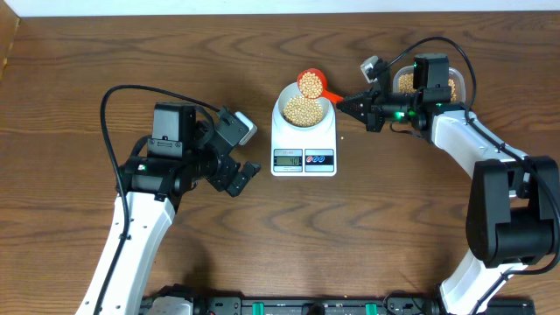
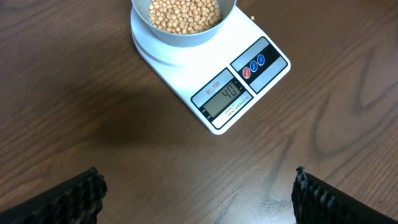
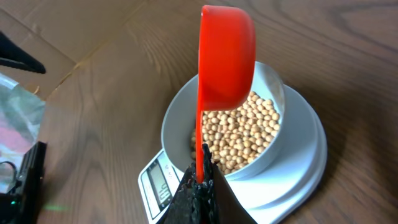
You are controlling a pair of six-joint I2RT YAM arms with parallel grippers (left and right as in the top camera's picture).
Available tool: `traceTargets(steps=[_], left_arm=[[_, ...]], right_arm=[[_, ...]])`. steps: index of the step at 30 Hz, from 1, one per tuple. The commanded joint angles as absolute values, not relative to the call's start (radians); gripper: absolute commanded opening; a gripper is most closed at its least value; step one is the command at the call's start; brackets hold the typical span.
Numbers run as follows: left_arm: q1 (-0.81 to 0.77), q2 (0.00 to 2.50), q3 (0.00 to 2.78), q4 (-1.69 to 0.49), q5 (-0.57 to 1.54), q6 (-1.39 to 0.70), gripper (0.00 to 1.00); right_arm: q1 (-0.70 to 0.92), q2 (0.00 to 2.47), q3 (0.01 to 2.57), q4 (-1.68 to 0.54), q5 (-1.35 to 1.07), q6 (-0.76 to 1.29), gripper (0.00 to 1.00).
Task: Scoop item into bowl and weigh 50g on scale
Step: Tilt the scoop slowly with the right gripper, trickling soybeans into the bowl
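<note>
The white scale stands mid-table with the pale bowl on it, holding a layer of tan beans. My right gripper is shut on the handle of a red scoop, which hangs over the bowl's far rim with beans in it. In the right wrist view the scoop is turned on edge above the beans, and the gripper pinches its thin handle. My left gripper is open and empty over bare wood just left of the scale, whose display is lit.
A clear plastic tub with more beans sits at the back right, partly under my right arm. The left arm's body lies left of the scale. A black rail runs along the table's front edge.
</note>
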State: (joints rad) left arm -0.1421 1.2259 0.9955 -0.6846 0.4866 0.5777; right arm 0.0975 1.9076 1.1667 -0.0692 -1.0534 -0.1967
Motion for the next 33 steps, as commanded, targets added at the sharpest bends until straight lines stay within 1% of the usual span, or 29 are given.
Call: traceTargets(steps=[1, 3, 5, 6, 9, 10, 13, 16, 33], left_arm=[[-0.141, 1.221, 1.018, -0.689, 0.478, 0.591, 0.98], [-0.141, 1.221, 1.018, -0.689, 0.478, 0.590, 0.98], [-0.141, 1.221, 1.018, -0.690, 0.478, 0.590, 0.98], [-0.141, 1.221, 1.018, -0.691, 0.478, 0.590, 0.98], [-0.141, 1.221, 1.018, -0.691, 0.478, 0.590, 0.98], [-0.141, 1.221, 1.018, -0.691, 0.478, 0.590, 0.98], [-0.141, 1.221, 1.018, -0.691, 0.478, 0.590, 0.98], [-0.141, 1.221, 1.018, -0.691, 0.478, 0.590, 0.98], [-0.141, 1.221, 1.018, -0.691, 0.478, 0.590, 0.98]], right_arm=[[0.105, 1.909, 1.163, -0.058, -1.093, -0.218, 0.01], [0.106, 1.909, 1.163, -0.059, -1.108, -0.220, 0.01], [0.107, 1.910, 1.163, -0.089, -1.027, -0.261, 0.01], [0.107, 1.910, 1.163, -0.091, -1.024, -0.263, 0.01], [0.107, 1.909, 1.163, -0.082, -1.107, -0.263, 0.01], [0.107, 1.909, 1.163, -0.089, -1.102, -0.264, 0.01], [0.107, 1.909, 1.163, -0.113, -1.013, -0.270, 0.01], [0.107, 1.909, 1.163, -0.109, -1.055, -0.271, 0.01], [0.107, 1.909, 1.163, -0.109, -1.045, -0.271, 0.01]])
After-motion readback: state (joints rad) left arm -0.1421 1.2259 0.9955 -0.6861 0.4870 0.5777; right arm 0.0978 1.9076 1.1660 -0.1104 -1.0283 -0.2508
